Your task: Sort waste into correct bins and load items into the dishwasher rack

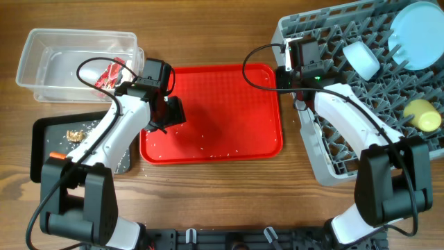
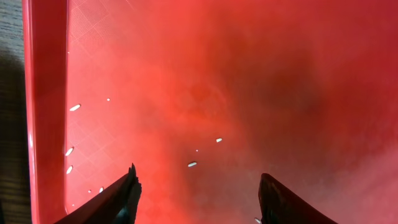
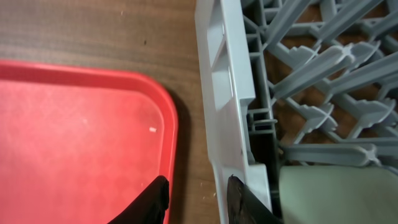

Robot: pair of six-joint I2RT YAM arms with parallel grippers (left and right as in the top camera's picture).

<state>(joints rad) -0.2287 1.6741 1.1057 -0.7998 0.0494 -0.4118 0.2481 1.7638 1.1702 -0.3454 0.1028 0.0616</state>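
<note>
The grey dishwasher rack (image 1: 333,167) fills the right side and holds a pale blue plate (image 1: 416,24), a white bowl (image 1: 361,59) and a yellow cup (image 1: 423,114). A pale green bowl (image 3: 336,193) shows inside its wall. The clear tub (image 1: 41,52) at the far left holds the red-and-white wrapper (image 1: 107,75). Brown food bits (image 1: 75,134) lie in the black tray (image 1: 41,149). White rice grains (image 2: 192,164) dot the red tray (image 1: 229,90). My left gripper (image 2: 198,180) hangs open over them, empty. My right gripper (image 3: 198,183) is slightly open and empty between the red tray and the rack wall (image 3: 224,93).
The red tray (image 3: 74,137) lies in the middle, its right rim close to the rack with a narrow strip of wooden table (image 3: 193,124) between. The black tray sits against the red tray's left side, and the tub stands just behind it.
</note>
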